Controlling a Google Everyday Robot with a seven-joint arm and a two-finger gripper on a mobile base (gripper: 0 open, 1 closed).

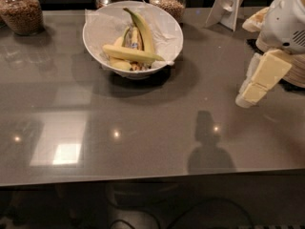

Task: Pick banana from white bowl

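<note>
Bench (pixel 143 142) of glossy grey fills the view. Toward its back left stands the white bowl (pixel 88 44), lined with crinkled paper. At the right edge, well apart from the bowl, the gripper (pixel 247 98) hangs above the bench, angled down and left; it is spread fully open. Glass jars (pixel 21 11) stand along the back edge. The banana (pixel 131 54) lies across the bowl's front, greenish tip pointing right, with a curved banana (pixel 143 30) resting behind it.
</note>
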